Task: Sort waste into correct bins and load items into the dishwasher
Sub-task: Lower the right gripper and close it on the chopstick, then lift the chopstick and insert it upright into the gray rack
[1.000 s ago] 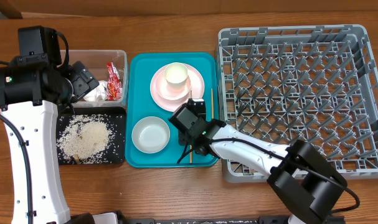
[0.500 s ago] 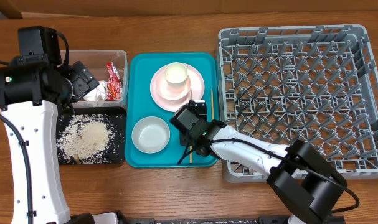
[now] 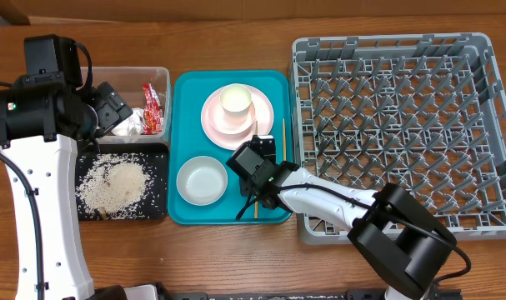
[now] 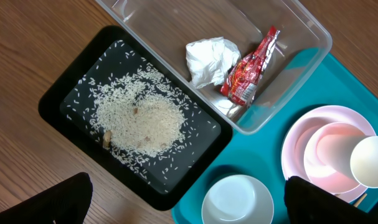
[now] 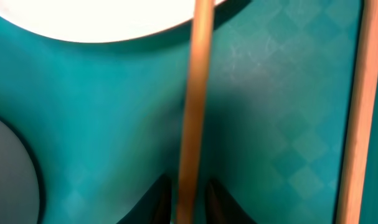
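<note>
A teal tray (image 3: 186, 92) holds a pink plate (image 3: 266, 118) with a cream cup (image 3: 235, 102) on it, a white bowl (image 3: 202, 180) and two wooden chopsticks. My right gripper (image 3: 254, 198) is low on the tray. Its fingertips (image 5: 187, 186) are closing on either side of one chopstick (image 5: 198, 93), which lies flat on the tray (image 3: 255, 212). The second chopstick (image 5: 357, 112) lies apart to the right. My left gripper (image 3: 111, 108) hovers over the clear bin (image 3: 119, 77), open wide and empty (image 4: 192, 196). The grey dishwasher rack (image 3: 386, 40) stands on the right with nothing in it.
The clear bin (image 4: 176, 25) holds a red packet (image 4: 251, 71) and a crumpled tissue (image 4: 207, 59). A black tray (image 4: 58, 99) with scattered rice sits in front of it. The bowl (image 4: 237, 200) and cup (image 4: 370, 162) show in the left wrist view.
The right arm's elbow has shifted slightly toward the tray. The gripper stays at the chopstick, and the left arm has not moved.
</note>
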`<state>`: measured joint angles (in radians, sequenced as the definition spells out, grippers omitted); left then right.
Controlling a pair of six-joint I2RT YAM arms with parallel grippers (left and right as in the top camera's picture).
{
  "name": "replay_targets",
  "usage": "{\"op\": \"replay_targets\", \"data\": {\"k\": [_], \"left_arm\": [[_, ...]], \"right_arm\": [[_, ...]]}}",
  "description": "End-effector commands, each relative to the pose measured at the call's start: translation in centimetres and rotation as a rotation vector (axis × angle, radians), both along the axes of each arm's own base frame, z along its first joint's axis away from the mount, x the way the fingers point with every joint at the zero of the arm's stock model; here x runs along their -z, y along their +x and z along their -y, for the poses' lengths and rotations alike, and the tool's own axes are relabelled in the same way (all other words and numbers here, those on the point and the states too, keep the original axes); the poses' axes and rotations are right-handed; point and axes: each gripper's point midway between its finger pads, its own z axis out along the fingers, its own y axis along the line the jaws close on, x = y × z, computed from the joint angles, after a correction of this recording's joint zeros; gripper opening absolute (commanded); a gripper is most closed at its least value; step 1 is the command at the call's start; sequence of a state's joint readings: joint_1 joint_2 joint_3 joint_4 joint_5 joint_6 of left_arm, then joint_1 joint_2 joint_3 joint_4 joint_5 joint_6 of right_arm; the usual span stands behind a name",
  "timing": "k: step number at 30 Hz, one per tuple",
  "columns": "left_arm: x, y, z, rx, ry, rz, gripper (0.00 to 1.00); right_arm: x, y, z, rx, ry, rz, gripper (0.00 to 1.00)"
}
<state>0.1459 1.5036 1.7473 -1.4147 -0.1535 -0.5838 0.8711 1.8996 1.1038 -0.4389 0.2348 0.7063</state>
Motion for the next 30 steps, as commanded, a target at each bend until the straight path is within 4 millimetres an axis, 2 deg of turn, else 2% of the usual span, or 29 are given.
{"op": "replay_targets", "data": {"k": [1,5,9,11,16,20,22,24,25,26,27,30], "left_arm": [[-0.1,0.0,-0.2,0.006,0.007,-0.001,1.00],[-0.1,0.0,-0.2,0.006,0.007,-0.001,1.00],[-0.1,0.0,-0.2,0.006,0.007,-0.001,1.00],[-0.1,0.0,-0.2,0.006,0.007,-0.001,1.00],[-0.1,0.0,-0.2,0.006,0.007,-0.001,1.00],[-0.1,0.0,-0.2,0.006,0.007,-0.001,1.00],[-0.1,0.0,-0.2,0.006,0.007,-0.001,1.00],[-0.1,0.0,-0.2,0.006,0.007,-0.001,1.00],[-0.1,0.0,-0.2,0.006,0.007,-0.001,1.00],[-0.1,0.0,-0.2,0.006,0.007,-0.001,1.00],[-0.1,0.0,-0.2,0.006,0.007,-0.001,1.00],[-0.1,0.0,-0.2,0.006,0.007,-0.001,1.00]], "right_arm": [[0.6,-0.2,0.2,0.005,-0.018,-0.004,0.20],[0.1,-0.4,-0.2,-0.005,0.000,-0.021,0.14],[-1.8,-0.1,-0.5,-0.005,0.008,-0.014,0.04],[-3.2,0.0,-0.7,-0.006,0.012,-0.010,0.04],[-7.7,0.0,-0.6,-0.006,0.025,0.002,0.04],[-13.1,0.0,0.4,0.004,0.032,0.058,0.04],[-16.5,-0.1,2.5,-0.007,-0.013,0.130,0.04],[-18.0,-0.1,4.2,-0.011,-0.051,0.163,0.04],[-18.4,-0.1,5.2,0.002,-0.069,0.171,0.04],[-19.0,0.2,7.4,0.047,-0.111,0.176,0.04],[-18.9,0.4,8.8,0.073,-0.134,0.166,0.04],[-18.3,1.2,11.3,0.099,-0.185,0.130,0.06]]}}
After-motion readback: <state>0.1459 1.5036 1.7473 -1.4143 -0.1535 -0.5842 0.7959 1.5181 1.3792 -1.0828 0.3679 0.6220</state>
